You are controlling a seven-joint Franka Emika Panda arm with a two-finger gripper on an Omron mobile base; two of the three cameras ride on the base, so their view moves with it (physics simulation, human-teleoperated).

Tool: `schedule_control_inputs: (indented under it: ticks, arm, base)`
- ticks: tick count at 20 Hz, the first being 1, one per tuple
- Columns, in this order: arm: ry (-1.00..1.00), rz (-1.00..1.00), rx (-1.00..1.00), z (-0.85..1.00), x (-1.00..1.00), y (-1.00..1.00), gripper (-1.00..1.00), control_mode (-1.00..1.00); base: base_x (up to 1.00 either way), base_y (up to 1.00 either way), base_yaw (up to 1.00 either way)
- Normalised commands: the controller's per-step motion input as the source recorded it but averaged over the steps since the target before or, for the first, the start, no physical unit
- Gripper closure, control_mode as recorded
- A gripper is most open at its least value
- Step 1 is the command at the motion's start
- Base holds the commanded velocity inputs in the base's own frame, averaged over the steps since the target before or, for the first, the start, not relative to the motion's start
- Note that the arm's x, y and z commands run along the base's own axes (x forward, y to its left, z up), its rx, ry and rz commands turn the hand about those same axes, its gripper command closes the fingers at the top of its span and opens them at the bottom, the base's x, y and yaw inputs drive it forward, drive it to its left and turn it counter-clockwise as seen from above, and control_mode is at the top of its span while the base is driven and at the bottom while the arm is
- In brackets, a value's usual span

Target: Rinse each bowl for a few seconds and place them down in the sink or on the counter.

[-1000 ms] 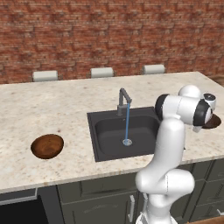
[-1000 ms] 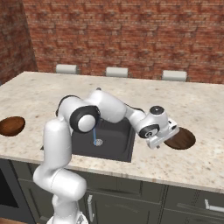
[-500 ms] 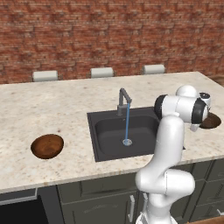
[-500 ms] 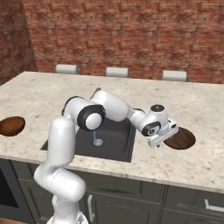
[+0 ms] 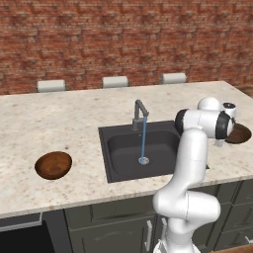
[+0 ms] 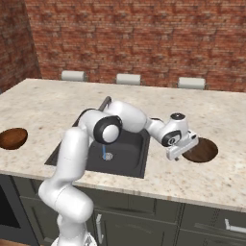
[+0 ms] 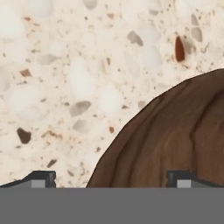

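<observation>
One wooden bowl (image 5: 53,165) rests on the counter (image 5: 74,123) left of the black sink (image 5: 123,158). The other bowl (image 6: 202,150) lies on the counter right of the sink, partly behind my arm in the left base view (image 5: 239,134). My gripper (image 6: 179,153) hangs low at that bowl's left edge, open and holding nothing. In the hand view the gripper (image 7: 111,179) straddles the bowl's (image 7: 175,140) rim: one fingertip (image 7: 41,178) is over bare counter (image 7: 65,87), the other over the wood.
Water (image 5: 144,141) runs from the grey faucet (image 5: 140,112) onto the drain (image 5: 144,160). A brick wall (image 5: 123,39) with three pale stools in front of it backs the counter. Dark cabinets (image 6: 144,216) sit below the front edge.
The arm has swung a little further right and the hand has risen slightly. The left bowl lies where it was, the right bowl has shifted slightly to the right, and the water keeps running.
</observation>
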Motion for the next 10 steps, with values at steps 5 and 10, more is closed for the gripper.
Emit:
schedule_control_inputs:
  ticks: [5,10]
  arm:
    - [0.11,0.00,0.03,-0.34,0.17,-0.13,1.00,-1.00]
    - [0.05,0.00,0.01,-0.16,0.04,-0.15,1.00,-1.00]
  base:
    - [0.00,0.00,0.00]
    - [0.00,0.00,0.00]
